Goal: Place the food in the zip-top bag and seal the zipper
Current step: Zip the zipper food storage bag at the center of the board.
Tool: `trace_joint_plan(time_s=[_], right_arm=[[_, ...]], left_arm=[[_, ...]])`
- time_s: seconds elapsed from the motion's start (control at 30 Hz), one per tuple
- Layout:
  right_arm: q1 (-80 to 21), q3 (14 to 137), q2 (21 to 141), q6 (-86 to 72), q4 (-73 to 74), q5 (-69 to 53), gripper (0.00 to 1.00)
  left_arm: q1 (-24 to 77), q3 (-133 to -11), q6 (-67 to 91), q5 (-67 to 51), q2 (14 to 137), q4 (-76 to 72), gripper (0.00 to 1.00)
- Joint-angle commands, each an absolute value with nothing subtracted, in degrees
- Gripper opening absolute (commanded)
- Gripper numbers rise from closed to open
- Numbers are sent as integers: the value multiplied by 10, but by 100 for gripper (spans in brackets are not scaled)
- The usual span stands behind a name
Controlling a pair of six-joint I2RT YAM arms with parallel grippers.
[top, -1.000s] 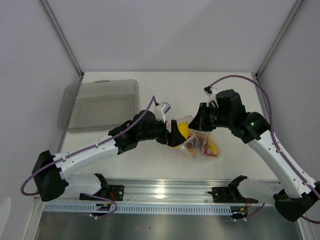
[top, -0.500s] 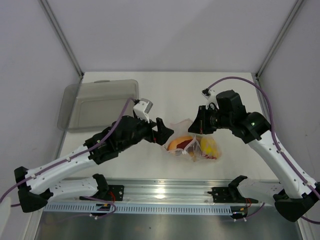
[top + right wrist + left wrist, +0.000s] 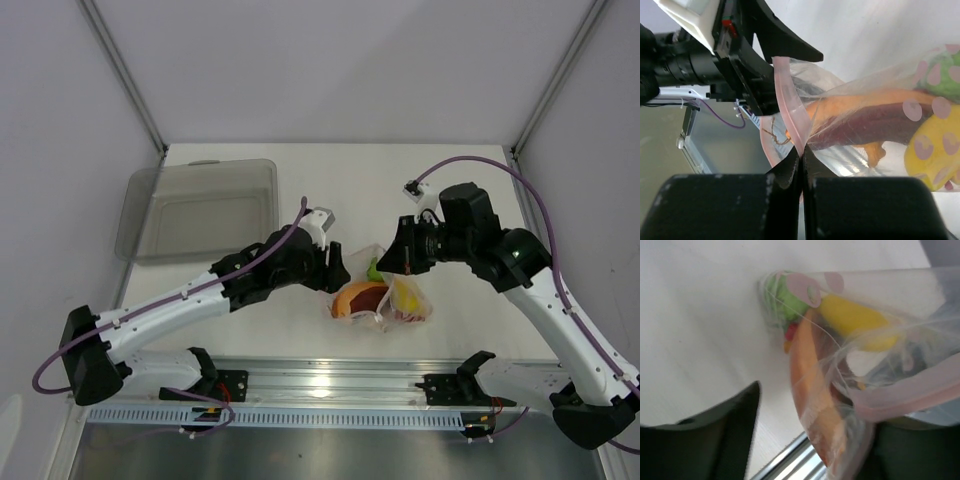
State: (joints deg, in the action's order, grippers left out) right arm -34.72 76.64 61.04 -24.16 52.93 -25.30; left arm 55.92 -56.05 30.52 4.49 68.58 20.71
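Pinches zipper of bag tight in right gripper, food inside; straddles bag mouth with wide left gripper, grey tray well apart on tabletop.

This is a robotics lab test cell. A white desk is boxed in by plain pale panel walls on aluminium struts. A left arm and a right arm are bolted to a metal rail at the near edge, with purple cables looping off them.
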Motion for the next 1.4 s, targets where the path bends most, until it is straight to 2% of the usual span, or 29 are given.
trace_joint_plan(time_s=[0.0,0.03,0.1,0.13,0.2,0.23,0.27,0.4,0.67,0.7,0.83,1.0,1.1,1.2,1.37], right_arm=[[-348,792,599,-218,538,-250,0],[-348,790,600,-214,540,-245,0],[-348,788,606,-206,541,-242,0],[-348,788,607,-202,541,-241,1],[-348,788,610,-191,541,-236,8],[-349,789,611,-186,542,-232,13],[-348,789,611,-180,545,-229,24],[-348,791,605,-150,565,-226,45],[-383,823,573,-83,637,-239,57],[-408,822,568,-81,642,-236,63],[-494,819,558,-95,665,-188,66],[-606,815,549,-110,664,-135,68],[-637,809,558,-118,666,-90,68],[-668,802,575,-129,663,-1,64],[-680,783,578,-129,608,111,50]], left_arm=[[545,-577,320,-28,659,180,58],[545,-588,321,-35,658,189,45],[543,-596,325,-58,653,197,26],[540,-595,329,-66,650,198,9],[538,-597,337,-82,641,203,1],[537,-600,340,-81,638,210,1],[536,-604,348,-81,635,225,1],[528,-616,395,-86,624,263,1],[528,-617,532,-24,559,279,1],[528,-617,541,-13,552,283,1],[526,-613,594,47,512,288,1],[519,-633,599,61,511,294,1],[519,-640,602,51,520,295,1],[519,-636,607,43,523,287,1],[519,-628,612,39,522,283,1]])
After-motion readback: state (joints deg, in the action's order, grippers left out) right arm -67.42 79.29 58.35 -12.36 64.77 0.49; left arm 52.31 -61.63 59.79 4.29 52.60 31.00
